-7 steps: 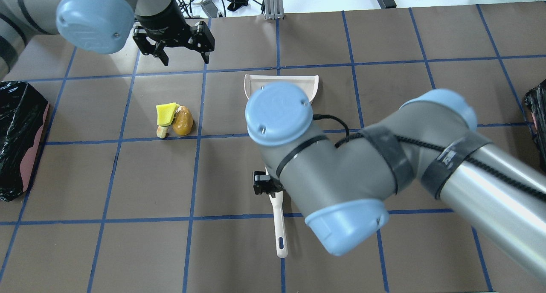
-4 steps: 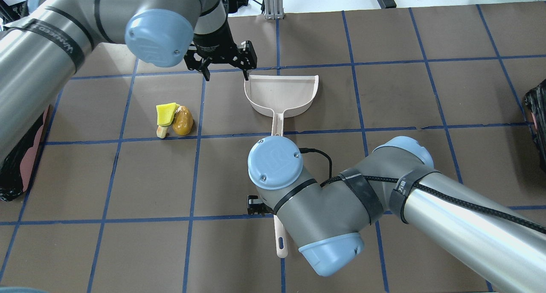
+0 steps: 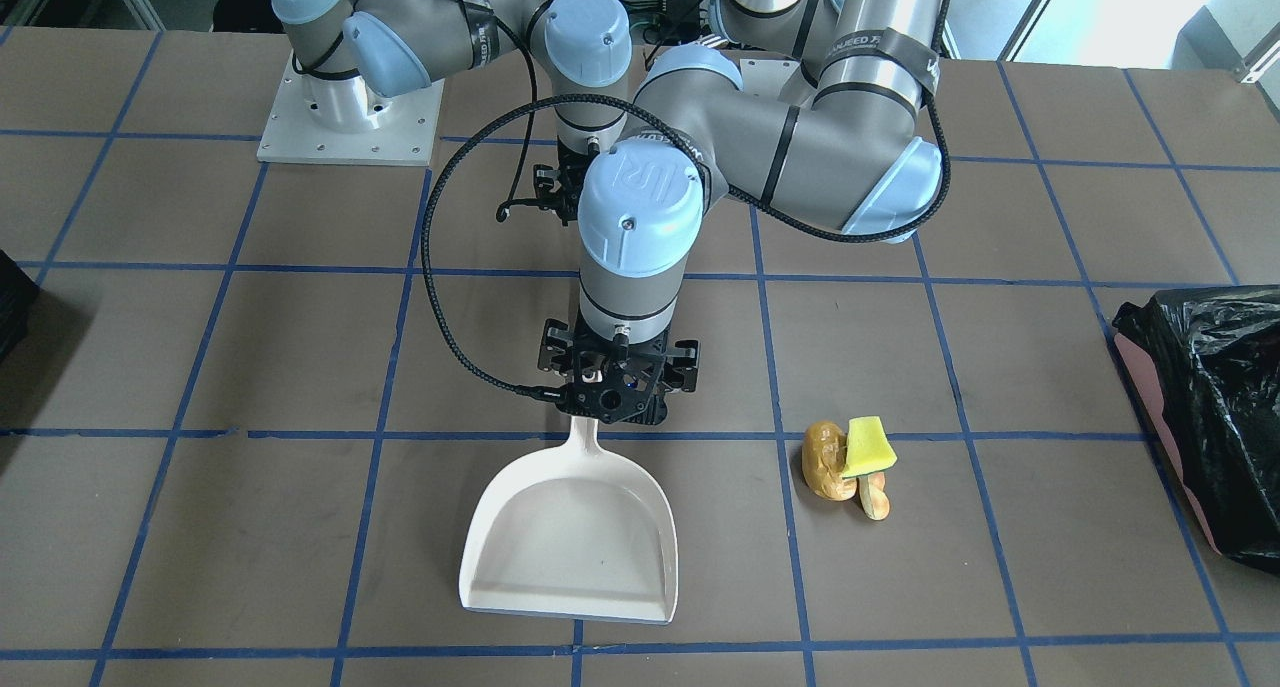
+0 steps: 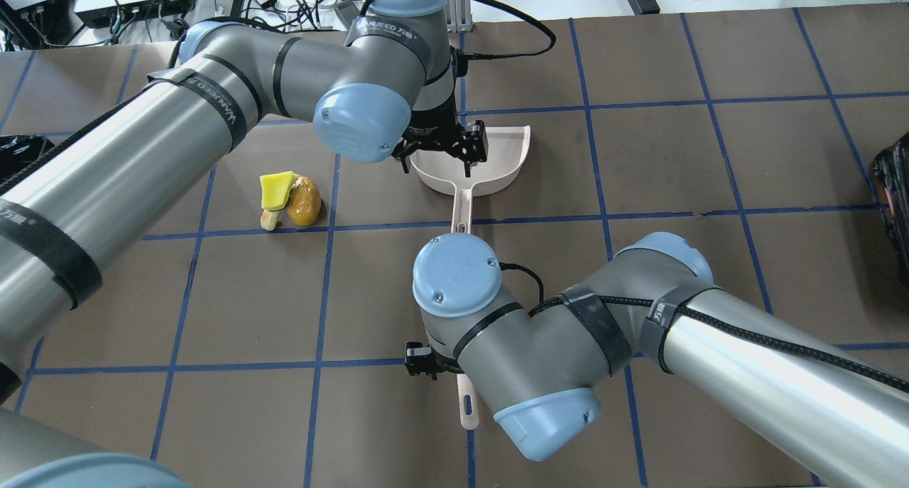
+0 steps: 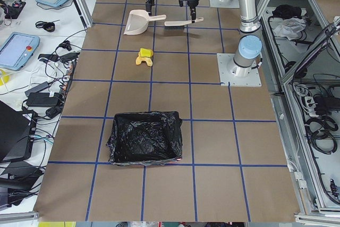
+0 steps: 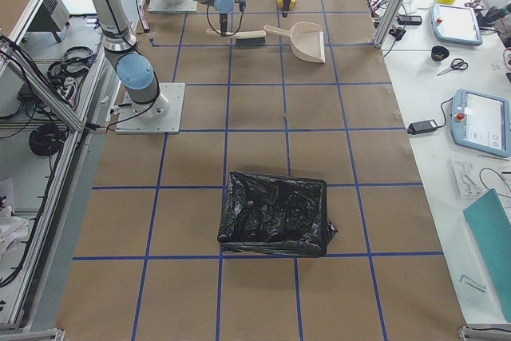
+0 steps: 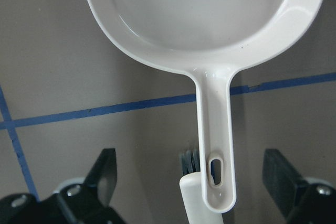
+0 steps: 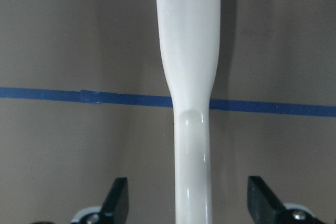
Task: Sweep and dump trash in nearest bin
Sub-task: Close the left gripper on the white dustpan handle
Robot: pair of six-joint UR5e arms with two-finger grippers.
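The trash: three small pieces bunched and touching on the worktop. There is a brown lump, a yellow-green wedge leaning on it, and an orange-tan slice at its foot. It lies apart from the dustpan, on the side towards the black-bagged bin. Not yet swept.

Handling, judged: the pieces look light. The wedge looks soft, and the lump is rounded and likely to roll off line. Don't pinch them. Push them low and slow, as one cluster, into the pan.

The dustpan is glossy, stiff plastic, probably light and slick. Its mouth opens away from the robot, not towards the trash, so you will need to turn it. Take it square across the straight handle, or it may twist.

The brush lies in line behind the pan, its bristle end just beside the tip of the pan handle.

The left gripper: fingers spread wide either side of the pan handle, touching nothing.

The right gripper: fingers equally wide, astride the brush handle, nothing held.

Step, judged: tool pickup. All the sweeping and dumping is left to do.
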